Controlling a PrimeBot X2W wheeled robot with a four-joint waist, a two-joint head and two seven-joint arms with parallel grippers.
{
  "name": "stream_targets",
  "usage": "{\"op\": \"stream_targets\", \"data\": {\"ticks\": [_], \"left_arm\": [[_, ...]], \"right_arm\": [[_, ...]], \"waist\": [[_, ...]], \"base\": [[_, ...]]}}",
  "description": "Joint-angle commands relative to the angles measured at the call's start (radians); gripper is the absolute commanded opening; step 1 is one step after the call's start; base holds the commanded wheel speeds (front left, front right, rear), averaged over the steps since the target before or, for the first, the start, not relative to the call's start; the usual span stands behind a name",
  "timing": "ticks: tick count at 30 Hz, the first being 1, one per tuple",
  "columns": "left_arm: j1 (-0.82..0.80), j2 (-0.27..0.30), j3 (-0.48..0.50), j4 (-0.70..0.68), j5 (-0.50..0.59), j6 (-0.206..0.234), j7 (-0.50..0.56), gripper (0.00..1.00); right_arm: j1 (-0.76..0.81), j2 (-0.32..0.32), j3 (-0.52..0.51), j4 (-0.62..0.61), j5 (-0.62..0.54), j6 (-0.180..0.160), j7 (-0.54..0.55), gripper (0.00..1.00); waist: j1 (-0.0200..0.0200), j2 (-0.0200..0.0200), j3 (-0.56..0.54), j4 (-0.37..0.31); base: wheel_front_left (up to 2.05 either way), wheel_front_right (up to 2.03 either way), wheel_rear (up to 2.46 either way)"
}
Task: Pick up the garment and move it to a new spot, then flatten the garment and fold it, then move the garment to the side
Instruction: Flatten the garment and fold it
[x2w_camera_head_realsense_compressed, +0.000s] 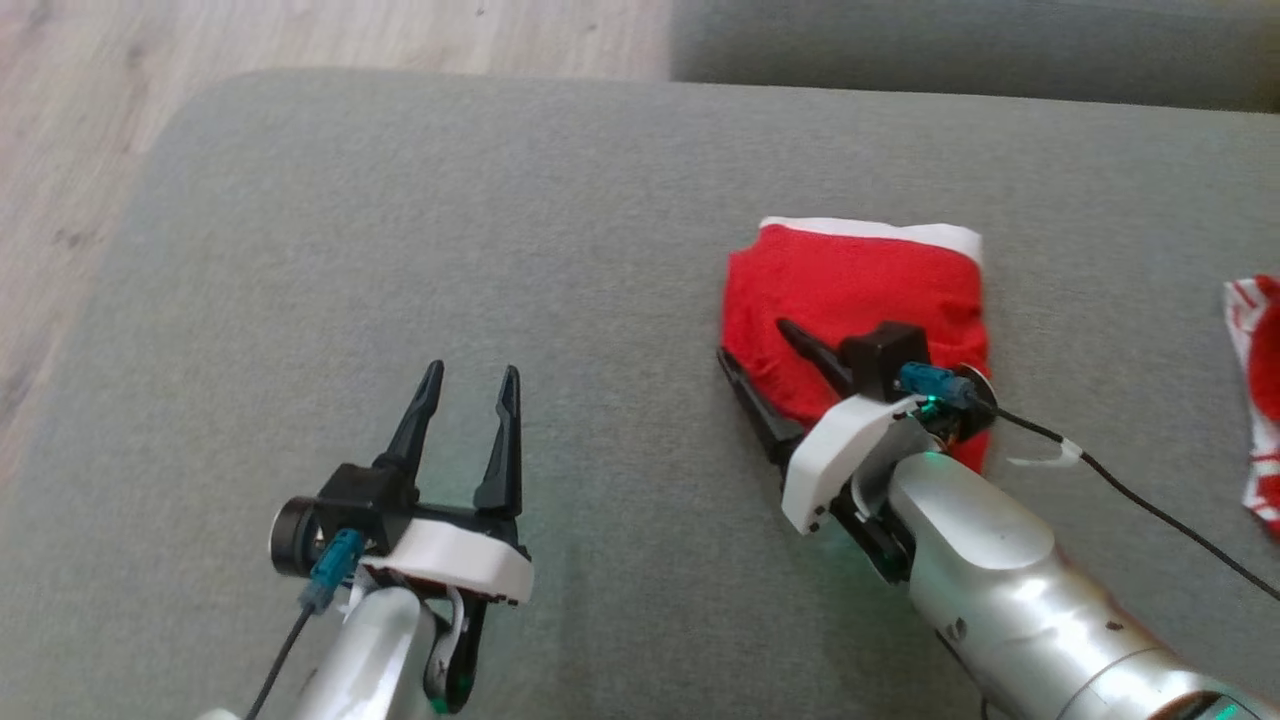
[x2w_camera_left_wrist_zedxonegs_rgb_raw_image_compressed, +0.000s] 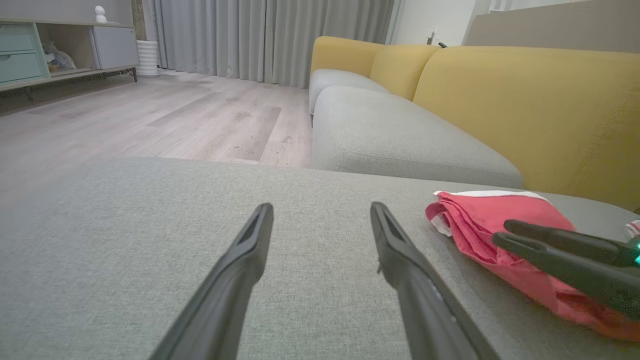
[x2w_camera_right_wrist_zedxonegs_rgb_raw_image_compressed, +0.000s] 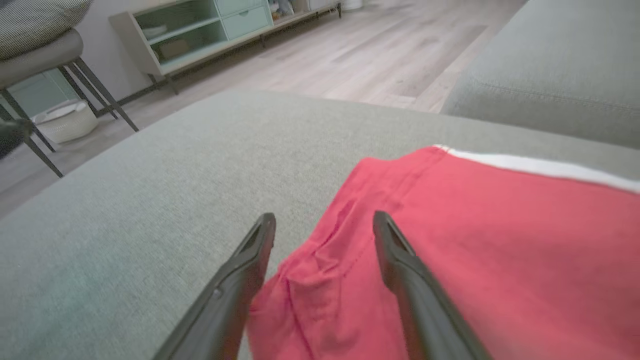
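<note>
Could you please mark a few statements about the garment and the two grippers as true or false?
1. The red garment lies folded on the grey cushion. True.
2. The left gripper is shut on the garment. False: it is open above bare cushion, apart from the garment.
3. The right gripper is open at the garment's left edge, one finger over the fabric and the other over the cushion. True.
4. The garment has a blue band. False: a white band runs along its far edge.
5. A red-and-white cloth lies to the garment's right. True.
</note>
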Motion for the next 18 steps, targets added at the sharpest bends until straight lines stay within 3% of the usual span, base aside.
{"op": "stream_targets", "data": {"ticks": [1, 7, 13, 18], "left_arm": [[-0.045, 0.009, 0.037, -0.029, 0.008, -0.001, -0.005, 1.0], [-0.048, 0.009, 0.062, -0.042, 0.015, -0.003, -0.005, 1.0], [-0.044, 0.009, 0.083, -0.053, 0.023, -0.01, -0.005, 1.0], [-0.032, 0.009, 0.095, -0.061, 0.024, -0.014, -0.005, 1.0]], "right_arm": [[0.001, 0.015, 0.003, -0.043, 0.005, -0.001, -0.013, 1.0], [-0.007, 0.013, -0.131, -0.132, 0.007, -0.001, -0.023, 1.0], [0.107, -0.047, -0.385, -0.309, -0.136, -0.001, -0.024, 1.0], [0.248, -0.044, -0.575, -0.442, -0.266, -0.001, -0.024, 1.0]], "waist": [[0.0, -0.0001, -0.013, -0.021], [0.0, -0.0001, -0.029, -0.076], [0.0, -0.0001, -0.051, -0.127], [0.0, -0.0001, -0.058, -0.16]], "base": [[0.0, 0.0, 0.0], [0.0, 0.0, 0.0], [0.0, 0.0, 0.0], [0.0, 0.0, 0.0]]}}
